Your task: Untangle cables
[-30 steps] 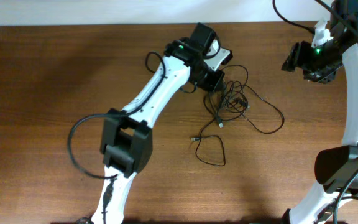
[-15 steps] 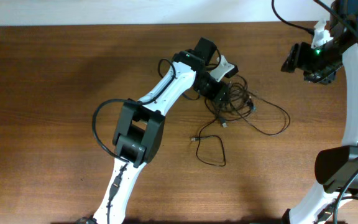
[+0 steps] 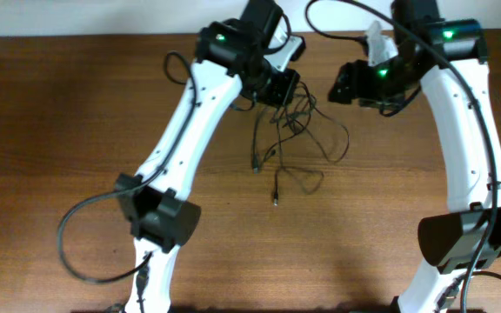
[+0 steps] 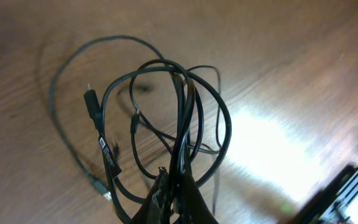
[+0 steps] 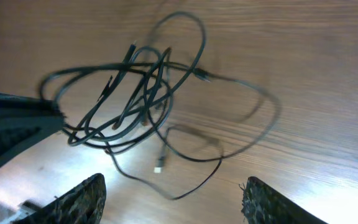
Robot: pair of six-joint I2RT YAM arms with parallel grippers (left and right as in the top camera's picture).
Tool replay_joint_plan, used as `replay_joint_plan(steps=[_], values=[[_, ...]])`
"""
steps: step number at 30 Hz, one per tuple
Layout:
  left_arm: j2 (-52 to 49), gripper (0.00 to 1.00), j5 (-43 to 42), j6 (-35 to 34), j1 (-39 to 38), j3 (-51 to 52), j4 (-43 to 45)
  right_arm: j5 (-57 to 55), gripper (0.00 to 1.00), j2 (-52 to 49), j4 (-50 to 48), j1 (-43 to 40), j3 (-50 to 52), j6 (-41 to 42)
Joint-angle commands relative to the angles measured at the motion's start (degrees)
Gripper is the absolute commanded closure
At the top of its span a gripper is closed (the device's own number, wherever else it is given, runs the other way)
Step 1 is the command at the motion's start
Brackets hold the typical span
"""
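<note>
Over the table point(image 3: 59, 130), left hand point(image 4: 174, 202) pinching tangled cables point(image 4: 180, 134)

Your table point(image 3: 59, 130) is brown wood with a straight grain. Just beside the cables point(image 4: 182, 118) its smooth top throws a bright sheen, so it looks lacquered, not raw. The cables are black, sheathed in what looks like smooth plastic or rubber with a faint gloss; one plug tip point(image 5: 159, 168) is pale, perhaps metal. Next to the cables, the left arm point(image 3: 185, 122) wears smooth white plastic shells. The pads point(image 5: 82, 198) of the right gripper point(image 5: 169, 199) look dark, matt and grainy.
</note>
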State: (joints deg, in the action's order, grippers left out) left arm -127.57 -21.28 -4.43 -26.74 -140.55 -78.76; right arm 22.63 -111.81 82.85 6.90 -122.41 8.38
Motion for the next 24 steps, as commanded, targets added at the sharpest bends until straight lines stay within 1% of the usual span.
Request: replay_joint_plan(steps=[1,2,3,4,6,9,15,16,18,20,21,23,24], values=[[5.73,1.0,2.1,-9.97,2.29,-1.38,-0.17,5.73,0.29,0.85,-2.05,3.04,-0.76,1.62],[6.86,1.0,2.05,-13.03,3.43,-1.38,-0.15,6.03,0.29,0.85,-3.41,3.69,-0.76,3.13],[7.37,1.0,1.99,-14.27,4.2,-1.38,-0.17,7.87,0.29,0.85,-4.96,4.04,-0.76,3.48],[7.63,1.0,1.03,-14.43,4.76,-1.38,-0.17,9.31,0.29,0.85,-6.29,4.15,-0.76,4.81],[7.82,1.0,-4.13,-14.36,5.9,-1.38,0.11,9.7,0.3,0.83,-9.27,4.39,-0.76,8.5],[7.8,1.0,-4.46,-13.97,5.9,-1.36,1.2,9.73,0.3,-1.03,-11.41,4.57,-0.76,13.18],[7.8,1.0,-4.42,-13.97,5.9,-1.36,1.64,9.73,0.3,-6.73,-16.26,7.06,-0.76,16.11],[7.8,1.0,-4.2,-13.97,5.9,-1.36,1.68,9.73,0.35,-8.96,-16.44,7.82,-0.76,16.09],[7.8,1.0,-2.19,-13.97,5.9,-1.36,1.7,8.74,0.4,-11.37,-16.17,8.48,-0.76,15.91],[7.78,1.0,1.03,-13.99,5.9,-1.25,1.53,5.2,0.81,-12.55,-15.54,8.44,-0.7,15.91],[7.8,1.0,1.92,-13.97,5.9,-1.25,1.53,3.96,0.94,-12.5,-15.56,8.04,-0.72,15.89],[7.78,1.0,8.15,-13.97,5.92,-1.25,1.53,3.87,0.96,-12.35,-14.1,6.05,-0.72,15.3],[7.8,1.0,11.54,-13.97,6.21,-1.25,1.51,3.89,0.96,-11.93,-12.5,4.87,-0.72,13.2]])
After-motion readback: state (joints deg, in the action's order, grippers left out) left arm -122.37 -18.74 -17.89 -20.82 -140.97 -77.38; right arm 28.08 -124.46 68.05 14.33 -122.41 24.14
